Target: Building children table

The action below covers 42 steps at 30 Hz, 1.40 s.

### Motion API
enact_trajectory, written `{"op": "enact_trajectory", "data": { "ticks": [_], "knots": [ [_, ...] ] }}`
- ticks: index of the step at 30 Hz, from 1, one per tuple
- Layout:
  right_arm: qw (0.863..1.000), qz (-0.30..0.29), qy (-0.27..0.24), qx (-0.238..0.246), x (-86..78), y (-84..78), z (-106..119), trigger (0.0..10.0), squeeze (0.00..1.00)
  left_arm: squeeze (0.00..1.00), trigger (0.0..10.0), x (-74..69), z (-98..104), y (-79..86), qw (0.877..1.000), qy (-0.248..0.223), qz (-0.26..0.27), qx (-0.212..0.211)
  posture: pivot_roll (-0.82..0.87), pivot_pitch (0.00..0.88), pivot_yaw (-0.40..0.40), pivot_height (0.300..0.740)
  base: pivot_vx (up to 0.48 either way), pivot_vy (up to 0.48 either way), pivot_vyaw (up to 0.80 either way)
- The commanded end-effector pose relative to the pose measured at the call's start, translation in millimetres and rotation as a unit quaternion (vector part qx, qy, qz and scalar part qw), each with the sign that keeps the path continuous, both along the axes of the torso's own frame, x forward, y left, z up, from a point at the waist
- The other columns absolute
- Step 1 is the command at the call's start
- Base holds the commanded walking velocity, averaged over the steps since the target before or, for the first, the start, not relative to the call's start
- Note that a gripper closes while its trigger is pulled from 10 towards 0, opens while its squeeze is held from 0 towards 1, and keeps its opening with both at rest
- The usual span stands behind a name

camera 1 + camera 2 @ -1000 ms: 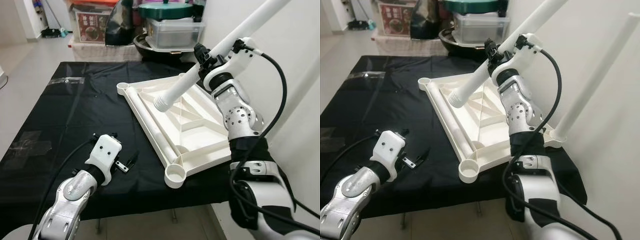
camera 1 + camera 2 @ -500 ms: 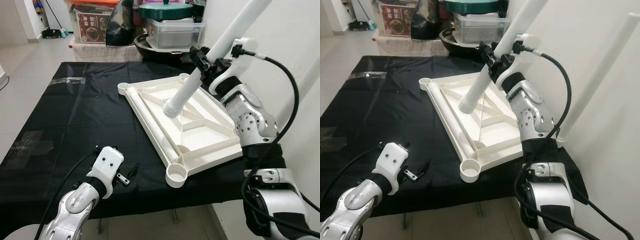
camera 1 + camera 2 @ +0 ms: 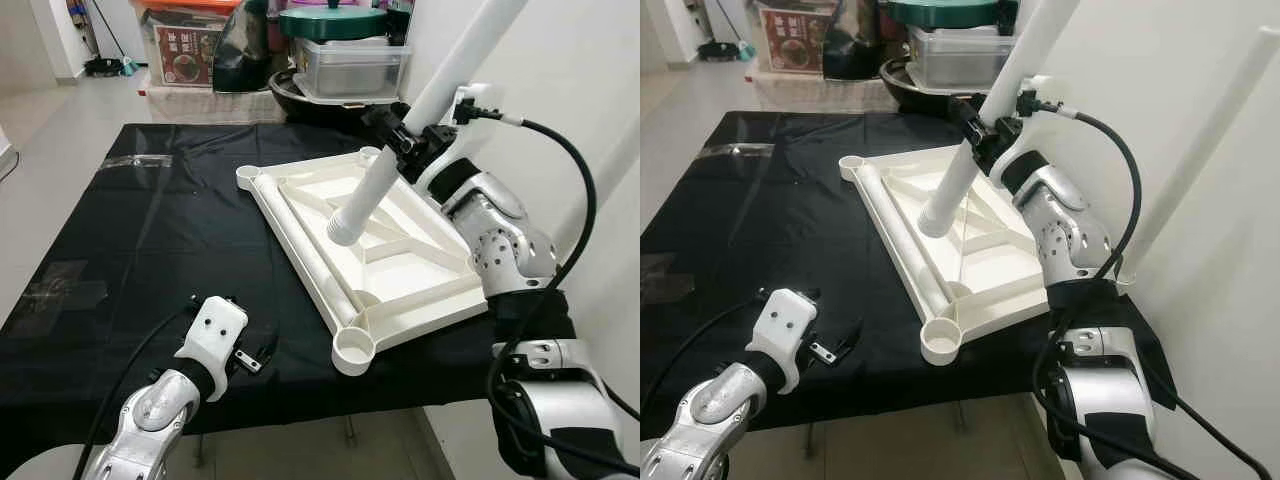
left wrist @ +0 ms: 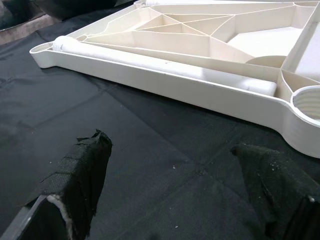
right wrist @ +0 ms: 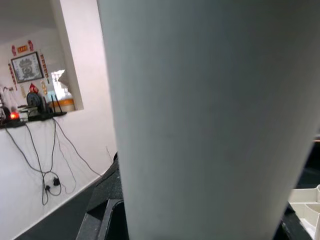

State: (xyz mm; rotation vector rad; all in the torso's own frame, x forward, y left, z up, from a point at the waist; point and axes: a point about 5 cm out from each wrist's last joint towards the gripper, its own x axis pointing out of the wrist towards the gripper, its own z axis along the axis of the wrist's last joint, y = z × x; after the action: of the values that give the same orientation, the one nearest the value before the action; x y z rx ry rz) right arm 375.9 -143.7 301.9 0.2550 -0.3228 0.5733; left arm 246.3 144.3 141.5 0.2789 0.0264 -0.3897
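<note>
The inverted white tabletop (image 3: 400, 260) lies on the black-covered table (image 3: 130, 220). One leg (image 3: 1200, 150) stands fitted at its far right corner. The right gripper (image 3: 405, 140), clamped on a second leg (image 3: 400, 150), holds it tilted above the panel; the near corner socket (image 3: 352, 347) is empty. A third leg (image 4: 165, 67) lies inside the frame. The left gripper (image 4: 175, 200) hovers, spread and empty.

Head cameras down; wrists perhaps close.

Tabletop (image 3: 390, 270): cream moulded plastic, smooth with a slight sheen, ribbed on its upturned underside. Leg (image 3: 385, 175): white plastic tube, smooth and matt. Cloth (image 3: 150, 230) over the table: black, thin, faintly glossy, creased. Left gripper (image 4: 170, 200): fingertips (image 4: 85, 165) wrapped in rough, frayed matt black fabric. Right arm (image 3: 500, 240): silver metal casing, semi-gloss, with glossy black cable.
</note>
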Motion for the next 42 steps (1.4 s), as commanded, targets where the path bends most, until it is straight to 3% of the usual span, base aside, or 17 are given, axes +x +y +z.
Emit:
{"op": "enact_trajectory", "data": {
  "ticks": [1,5,11,13,16,20,21,27,32,34,42],
  "knots": [
    [1.0,0.008,-0.004,-0.014,-2.8,2.2,-0.8,0.0,0.0,0.0,10.0,-1.5,-2.2,0.2,1.0,0.007,0.005,0.001,0.1,0.0,-0.081,0.74,0.0,0.0,0.0],
    [0.999,0.024,-0.004,-0.033,-5.4,2.9,-4.2,0.0,0.0,0.0,10.0,-2.1,-2.4,0.3,1.0,0.009,0.006,-0.002,0.11,0.0,-0.081,0.74,0.0,0.0,0.0],
    [0.989,0.107,-0.004,-0.097,-22.5,7.1,-14.2,0.0,0.0,0.0,10.0,-2.8,-5.5,7.9,1.0,0.018,0.02,-0.008,0.1,0.0,-0.08,0.74,0.0,0.0,0.0],
    [0.978,0.157,-0.005,-0.138,-36.6,6.2,-20.4,3.8,0.0,0.0,10.0,-2.0,-6.4,11.3,0.999,0.02,0.029,-0.012,0.1,0.0,-0.075,0.74,0.0,0.0,0.0],
    [0.963,0.2,-0.009,-0.181,-51.7,0.3,-25.5,4.2,0.0,0.0,10.0,-1.9,-7.7,14.3,0.999,0.023,0.032,-0.01,0.1,0.0,-0.074,0.74,0.0,0.0,0.0],
    [0.961,0.207,-0.008,-0.186,-54.1,-0.7,-26.0,4.2,0.0,0.0,10.0,-2.0,-8.0,15.2,0.999,0.023,0.032,-0.01,0.1,0.0,-0.074,0.74,0.0,0.0,0.0],
    [0.955,0.218,-0.008,-0.199,-58.9,-1.0,-27.8,10.0,0.0,0.0,10.0,-2.3,-8.6,17.7,0.999,0.025,0.036,-0.009,0.09,0.0,-0.069,0.74,0.0,0.0,0.0],
    [0.94,0.251,0.0,-0.23,-76.4,6.9,-44.6,10.0,0.0,0.0,10.0,-0.3,-10.5,25.2,0.998,0.029,0.047,-0.006,0.09,0.0,-0.058,0.74,0.0,0.0,0.0],
    [0.935,0.264,0.004,-0.235,-81.3,10.0,-51.8,10.0,0.0,0.0,10.0,0.6,-9.6,26.2,0.998,0.028,0.047,-0.005,0.1,0.0,-0.057,0.74,0.0,0.0,0.0],
    [0.926,0.282,0.009,-0.253,-86.7,14.6,-61.1,10.0,0.0,0.0,10.0,1.1,-9.7,29.7,0.998,0.028,0.049,-0.002,0.09,0.0,-0.057,0.74,0.0,0.0,0.0],
    [0.92,0.282,0.013,-0.273,-84.5,18.0,-67.7,10.0,0.0,0.0,10.0,2.4,-9.1,30.1,0.998,0.026,0.052,-0.002,0.11,0.0,-0.068,0.74,0.0,0.0,0.0]
  ]
}}
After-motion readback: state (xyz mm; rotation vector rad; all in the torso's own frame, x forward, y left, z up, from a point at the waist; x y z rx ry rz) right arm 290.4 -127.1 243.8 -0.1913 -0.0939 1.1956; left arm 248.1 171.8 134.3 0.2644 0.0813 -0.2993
